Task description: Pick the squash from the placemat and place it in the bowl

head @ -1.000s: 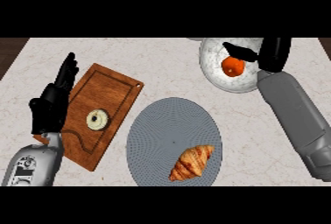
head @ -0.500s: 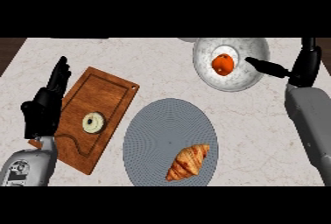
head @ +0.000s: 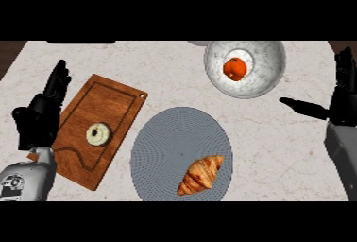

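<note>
Squash, a small orange-red one (head: 236,69), sits inside the grey speckled bowl (head: 268,52) at the far right of the pale marbled surface (head: 167,61), a little left of the bowl's centre and resting on its floor. It touches nothing but the bowl. The round grey placemat (head: 167,137) lies nearer to me, well apart from the bowl, and on it I see only a golden-brown croissant (head: 200,174) toward its near right side.

My right hand (head: 339,101) is at the right edge of the view, beside the bowl but clear of its rim. Its fingers are straight and point up, the thumb sticks out to the left, and it holds nothing. My left hand (head: 40,113) rests open at the left edge, fingers up, also holding nothing, just beside a brown wooden cutting board (head: 111,108) that carries a pale ring-shaped doughnut (head: 98,133).

As I judge it, the placing step is done: the squash is in the bowl and my hand is off it. What remains is only to draw my right arm away toward me, keeping it wide of the bowl's rim so that I do not nudge it or tip the squash out. The croissant and the doughnut need no handling.
</note>
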`<action>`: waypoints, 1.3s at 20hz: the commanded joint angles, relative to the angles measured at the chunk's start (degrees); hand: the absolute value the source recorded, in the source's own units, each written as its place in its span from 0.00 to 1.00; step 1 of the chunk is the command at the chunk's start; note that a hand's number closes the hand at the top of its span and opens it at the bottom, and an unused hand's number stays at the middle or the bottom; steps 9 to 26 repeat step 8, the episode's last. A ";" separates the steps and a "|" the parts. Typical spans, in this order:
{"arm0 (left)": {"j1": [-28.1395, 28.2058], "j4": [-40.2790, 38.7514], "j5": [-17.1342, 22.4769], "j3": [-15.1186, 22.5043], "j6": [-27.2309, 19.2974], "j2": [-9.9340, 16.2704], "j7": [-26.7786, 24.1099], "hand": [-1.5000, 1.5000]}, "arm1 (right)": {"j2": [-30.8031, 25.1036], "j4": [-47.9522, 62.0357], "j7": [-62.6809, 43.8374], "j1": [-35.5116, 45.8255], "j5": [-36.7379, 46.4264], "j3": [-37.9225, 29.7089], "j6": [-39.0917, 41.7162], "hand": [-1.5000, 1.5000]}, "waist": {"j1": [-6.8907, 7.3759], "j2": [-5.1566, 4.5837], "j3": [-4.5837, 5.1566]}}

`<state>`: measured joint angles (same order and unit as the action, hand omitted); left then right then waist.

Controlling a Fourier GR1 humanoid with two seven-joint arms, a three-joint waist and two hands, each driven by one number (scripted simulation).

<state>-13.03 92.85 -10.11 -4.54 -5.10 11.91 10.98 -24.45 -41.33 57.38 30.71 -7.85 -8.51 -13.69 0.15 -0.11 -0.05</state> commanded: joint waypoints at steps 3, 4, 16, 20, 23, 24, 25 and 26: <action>0.90 0.62 -0.04 -0.48 1.38 0.43 -0.94 0.50 | 0.26 2.57 8.47 -3.07 0.77 -1.18 4.49 0.00 | 0.19 0.05 0.03; 1.49 0.67 -0.50 0.27 0.06 -1.06 -1.16 0.50 | -0.06 2.45 11.41 -6.46 0.52 -1.59 5.47 0.00 | 0.08 0.05 0.02; 0.29 0.71 -0.33 0.07 0.88 -0.89 0.89 0.50 | 0.31 -3.04 7.41 -6.47 0.94 -0.94 5.65 0.00 | -0.13 0.17 0.05; 0.29 0.71 -0.33 0.07 0.88 -0.89 0.89 0.50 | 0.31 -3.04 7.41 -6.47 0.94 -0.94 5.65 0.00 | -0.13 0.17 0.05; 0.29 0.71 -0.33 0.07 0.88 -0.89 0.89 0.50 | 0.31 -3.04 7.41 -6.47 0.94 -0.94 5.65 0.00 | -0.13 0.17 0.05; 0.29 0.71 -0.33 0.07 0.88 -0.89 0.89 0.50 | 0.31 -3.04 7.41 -6.47 0.94 -0.94 5.65 0.00 | -0.13 0.17 0.05; 0.29 0.71 -0.33 0.07 0.88 -0.89 0.89 0.50 | 0.31 -3.04 7.41 -6.47 0.94 -0.94 5.65 0.00 | -0.13 0.17 0.05; 0.29 0.71 -0.33 0.07 0.88 -0.89 0.89 0.50 | 0.31 -3.04 7.41 -6.47 0.94 -0.94 5.65 0.00 | -0.13 0.17 0.05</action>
